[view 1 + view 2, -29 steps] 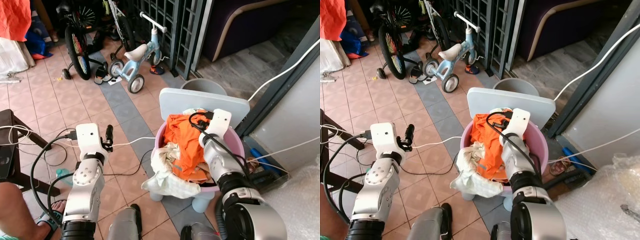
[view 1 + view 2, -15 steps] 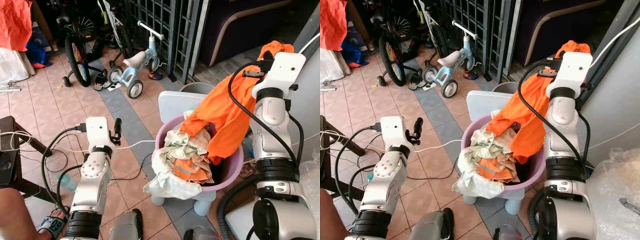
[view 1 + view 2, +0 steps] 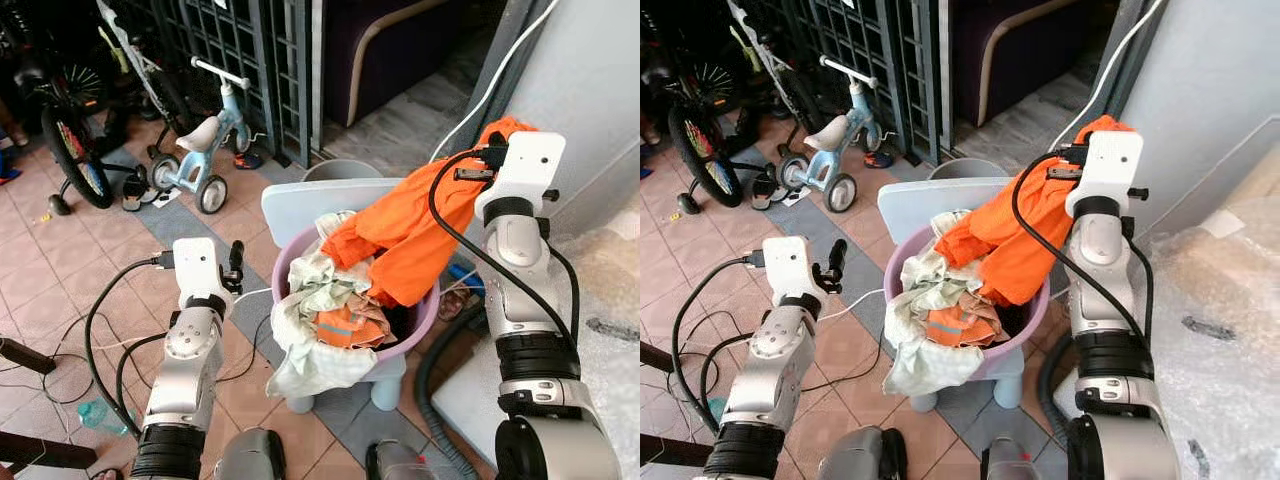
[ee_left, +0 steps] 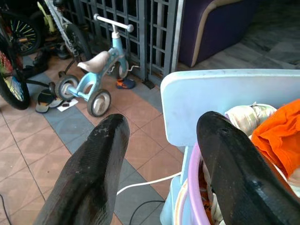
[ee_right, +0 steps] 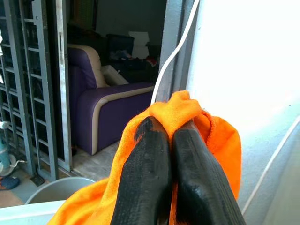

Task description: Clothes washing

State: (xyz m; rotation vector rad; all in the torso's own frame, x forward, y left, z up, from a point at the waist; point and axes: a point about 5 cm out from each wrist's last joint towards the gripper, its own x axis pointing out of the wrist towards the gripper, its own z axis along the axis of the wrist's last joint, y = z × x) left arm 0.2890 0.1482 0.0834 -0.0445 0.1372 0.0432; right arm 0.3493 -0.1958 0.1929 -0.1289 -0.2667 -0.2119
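- Since a second ago the right gripper (image 3: pixel 497 140) has risen from inside the basin (image 3: pixel 425 318) to shoulder height, dragging the orange garment (image 3: pixel 415 235) up with it; the head camera has also swung right, toward the grey wall.
- Left eye view: garment hangs from the raised gripper, lower end still inside the basin on the other clothes. Basin sits on a pale blue chair (image 3: pixel 300 200) and holds one cream cloth (image 3: pixel 310 330) and one orange-striped piece (image 3: pixel 340 328). Left gripper (image 3: pixel 235 262) idles beside the basin.
- Right eye view: same layout. One tricycle (image 3: pixel 830 150), two bicycles (image 3: pixel 695 125), one grey bucket (image 3: pixel 965 168) behind the chair.
- Left wrist view: two fingers (image 4: pixel 93 173) spread apart, nothing between them.
- Right wrist view: two fingers (image 5: pixel 145 173) pressed together, pinching a fold of the orange garment.
- Step, as judged: lifting one item out of the laundry. Next move needs more height to free the trailing end, then carrying right.
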